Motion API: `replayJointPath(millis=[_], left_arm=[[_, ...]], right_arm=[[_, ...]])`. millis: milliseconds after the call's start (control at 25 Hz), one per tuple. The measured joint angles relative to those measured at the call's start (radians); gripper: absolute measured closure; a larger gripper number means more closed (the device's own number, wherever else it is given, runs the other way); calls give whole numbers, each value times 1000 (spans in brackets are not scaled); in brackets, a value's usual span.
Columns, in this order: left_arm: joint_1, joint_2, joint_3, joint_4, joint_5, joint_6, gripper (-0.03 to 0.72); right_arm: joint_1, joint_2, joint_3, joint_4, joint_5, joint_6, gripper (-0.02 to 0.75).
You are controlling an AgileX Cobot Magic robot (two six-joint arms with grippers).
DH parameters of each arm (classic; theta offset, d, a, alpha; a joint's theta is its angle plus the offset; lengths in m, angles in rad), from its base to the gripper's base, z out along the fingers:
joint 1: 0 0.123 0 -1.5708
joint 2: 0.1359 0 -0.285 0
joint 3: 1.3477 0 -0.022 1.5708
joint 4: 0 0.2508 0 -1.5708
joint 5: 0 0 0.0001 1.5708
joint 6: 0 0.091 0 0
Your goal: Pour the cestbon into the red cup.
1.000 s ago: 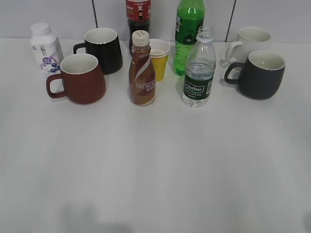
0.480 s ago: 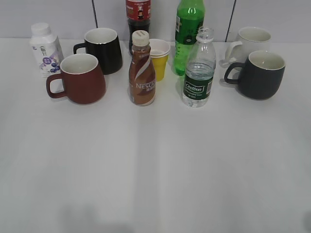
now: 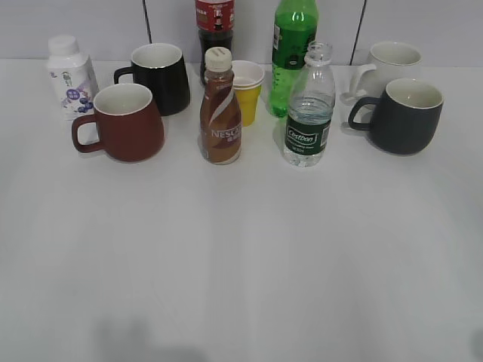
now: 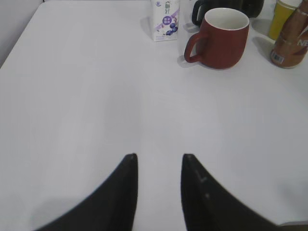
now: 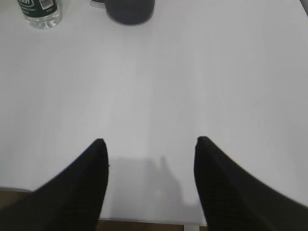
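Cestbon (image 3: 309,113): uncapped, light, thin-walled, spillable; grip at label.
Red cup (image 3: 125,123): far left, rigid, empty.
Left gripper (image 4: 159,163): narrowly apart.
Right gripper (image 5: 150,144): wide apart.

The cestbon (image 3: 309,113) is a small see-through water bottle with a dark green label and white writing. It has no cap on top. It stands straight up on the white table and has water up to about the top of the label. Only its bottom shows in the right wrist view (image 5: 40,10). The red cup (image 3: 124,123) is a fat dark red mug, white inside, wider at the bottom. It stands upright, well to the left of the bottle, with its handle pointing left (image 4: 220,37)
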Motion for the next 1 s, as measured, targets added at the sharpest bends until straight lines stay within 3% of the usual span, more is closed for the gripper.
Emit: replayJointPath(millis=[360, 600, 840, 1000], left_arm=[[0, 1, -17, 0, -51, 0, 452], [0, 77, -17, 4, -401, 0, 452], [0, 262, 9, 4, -701, 0, 452], [0, 461, 9, -26, -893, 0, 452]], right_arm=[[0, 0, 0, 0, 0, 0, 309], [0, 0, 0, 1, 0, 0, 314], [0, 0, -9, 2, -18, 0, 367], [0, 5, -20, 2, -181, -8, 378]])
